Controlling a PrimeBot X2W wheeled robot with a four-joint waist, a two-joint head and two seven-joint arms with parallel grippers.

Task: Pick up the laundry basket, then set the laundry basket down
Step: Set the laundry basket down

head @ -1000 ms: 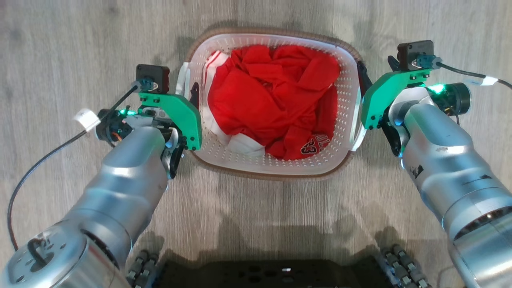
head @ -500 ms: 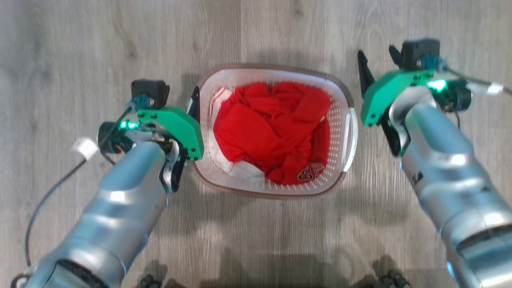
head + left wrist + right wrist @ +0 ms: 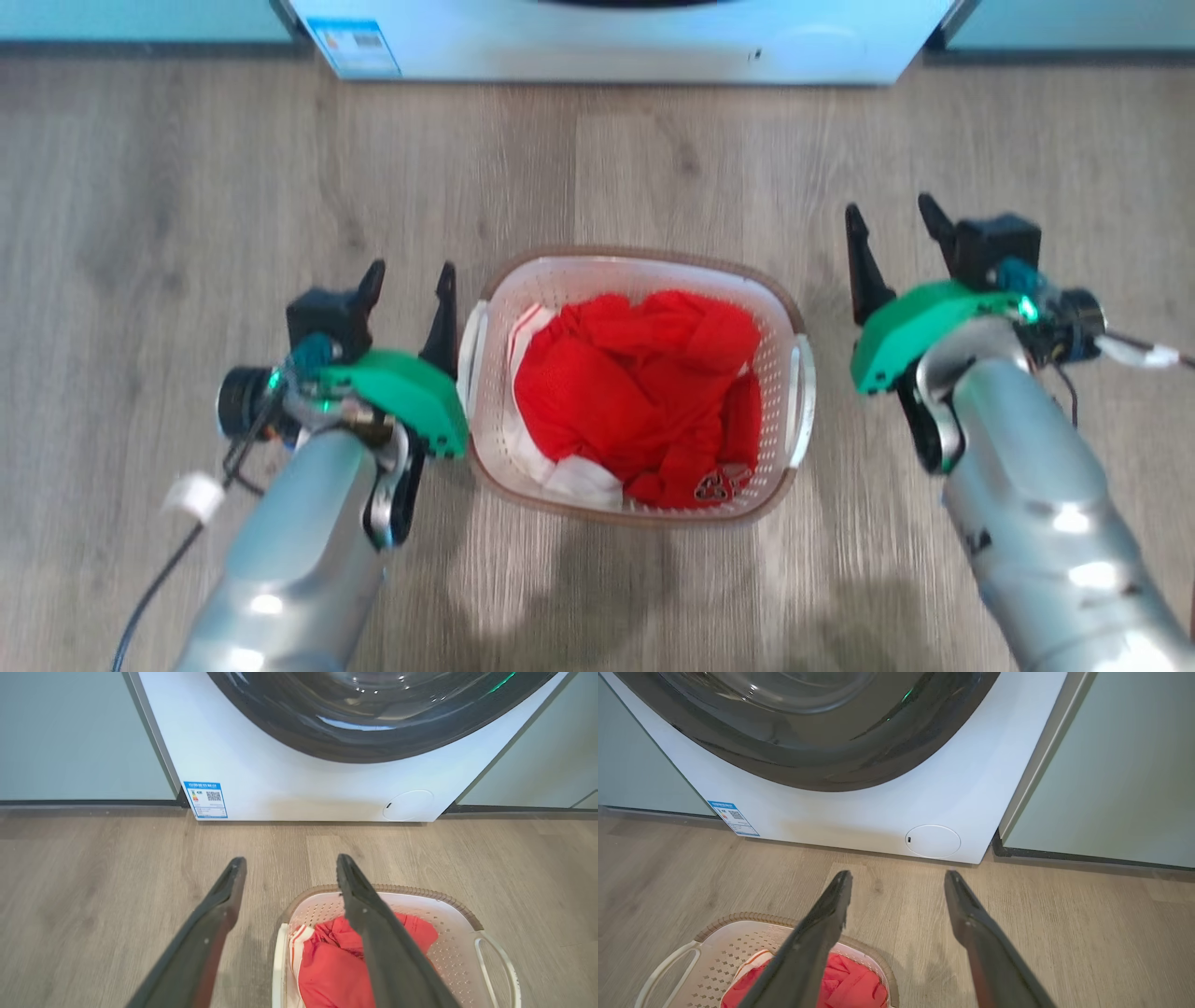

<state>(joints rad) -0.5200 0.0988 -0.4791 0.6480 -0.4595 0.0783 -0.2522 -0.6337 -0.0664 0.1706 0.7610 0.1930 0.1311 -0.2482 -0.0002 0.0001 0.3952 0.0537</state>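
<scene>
The left fingers (image 3: pixel 442 313) are spread wide and hold nothing. In the head view the inner one stands just beside the basket's left handle (image 3: pixel 470 350) (whether it touches, I cannot tell). The left wrist view shows that same finger crossing in front of the red clothes (image 3: pixel 635 392), with the handle in the gap between the two fingers.

The right fingers (image 3: pixel 863 271) are just as wide and also empty. They are off the basket, with a strip of bare floor (image 3: pixel 187 215) between them and the right handle (image 3: pixel 803 401). In the right wrist view they point toward the washer (image 3: pixel 607 42), with the basket's corner low on that view's left.

Behind each pair of fingers sits a green bracket (image 3: pixel 401 397) with a dark camera block, then a silver forearm (image 3: pixel 299 560) running back to the bottom of the head view.

The basket (image 3: pixel 635 273) rests on the wood-look floor between the two arms, upright, with its brown rim uppermost. The red clothes, with some white fabric among them, fill it. It is in front of the washer, with open floor between the two.

The washer is white, with a dark round door (image 3: pixel 373 714), a blue label (image 3: pixel 205 799) at its lower left corner and a round cover (image 3: pixel 932 841) low on its right. Pale green panels (image 3: pixel 70 732) flank it.
</scene>
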